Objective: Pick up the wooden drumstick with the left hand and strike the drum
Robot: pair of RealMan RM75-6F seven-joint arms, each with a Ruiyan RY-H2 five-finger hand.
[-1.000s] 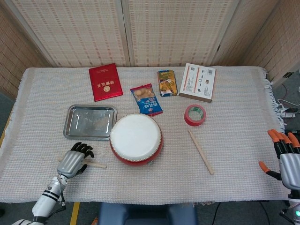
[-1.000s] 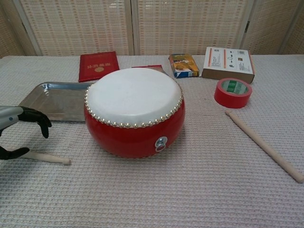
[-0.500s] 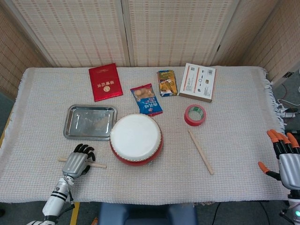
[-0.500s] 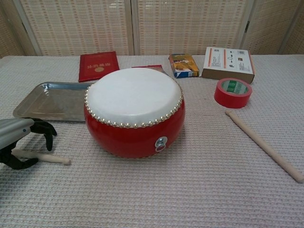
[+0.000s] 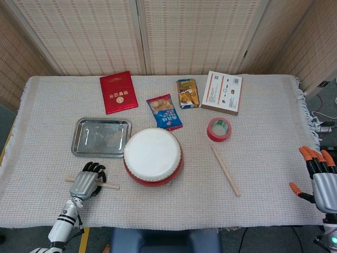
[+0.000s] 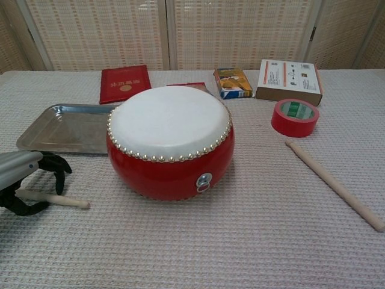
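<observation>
While the drum [image 5: 152, 156] sits mid-table, the left hand [image 5: 87, 181] curls its fingers [image 6: 57, 165] around the drumstick [image 6: 63, 200] (near front-left edge); right hand [image 5: 320, 177] spread, holding nothing.

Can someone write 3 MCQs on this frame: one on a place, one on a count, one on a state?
1. Where is the red tape roll relative to the drum?
A. Right of it, further back
B. Inside the metal tray
C. On the red booklet

2. How many wooden sticks lie on the table?
A. One
B. Two
C. Four

3. What is the left hand doing?
A. Resting on the drumhead
B. Curled over the stick lying left of the drum
C. Holding the tape roll

Answers:
1 A: the head view shows the roll right of the drum, toward the white box.
2 B: one stick under the left hand, another drumstick right of the drum.
3 B: the chest view shows its fingers around that stick, which lies on the cloth.
</observation>
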